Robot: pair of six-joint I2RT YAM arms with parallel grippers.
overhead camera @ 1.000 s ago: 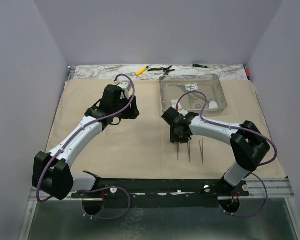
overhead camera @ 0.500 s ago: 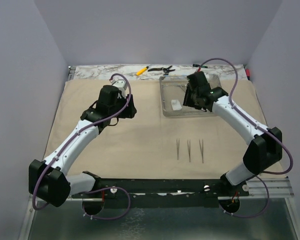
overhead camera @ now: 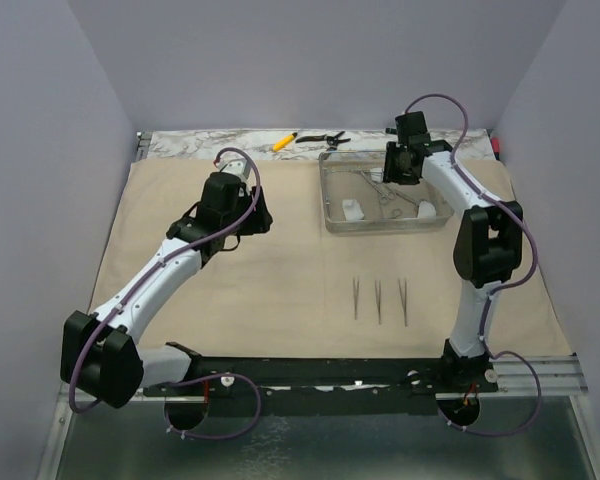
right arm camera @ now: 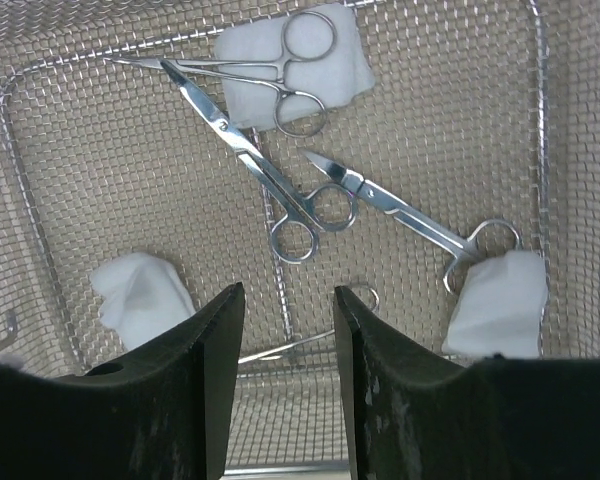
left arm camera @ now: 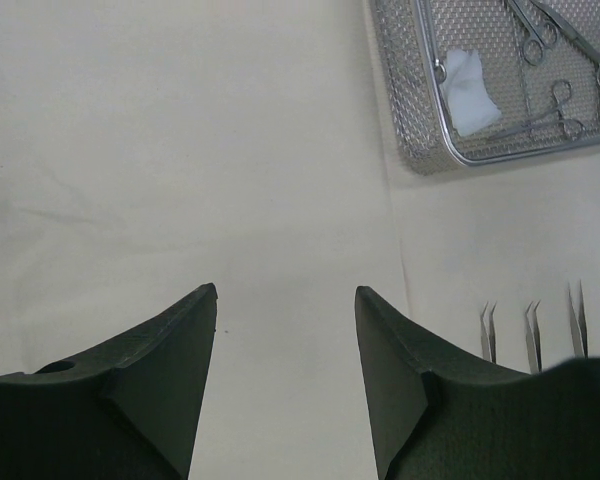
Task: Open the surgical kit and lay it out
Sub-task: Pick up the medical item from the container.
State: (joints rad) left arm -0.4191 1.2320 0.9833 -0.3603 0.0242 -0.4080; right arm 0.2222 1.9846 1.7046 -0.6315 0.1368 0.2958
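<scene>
My empty right claw (right arm camera: pixel 285 300) hangs parted over the small steel ring-handled clamps (right arm camera: pixel 250 160) in the rectangular wire-mesh tray (right arm camera: pixel 430 130) to lift one out. My left claw (left arm camera: pixel 285 300) hovers released, aside

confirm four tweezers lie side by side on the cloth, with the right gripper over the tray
Not four: three tweezers lie side by side on the cloth, with the right gripper over the tray. The top view shows it.
</scene>
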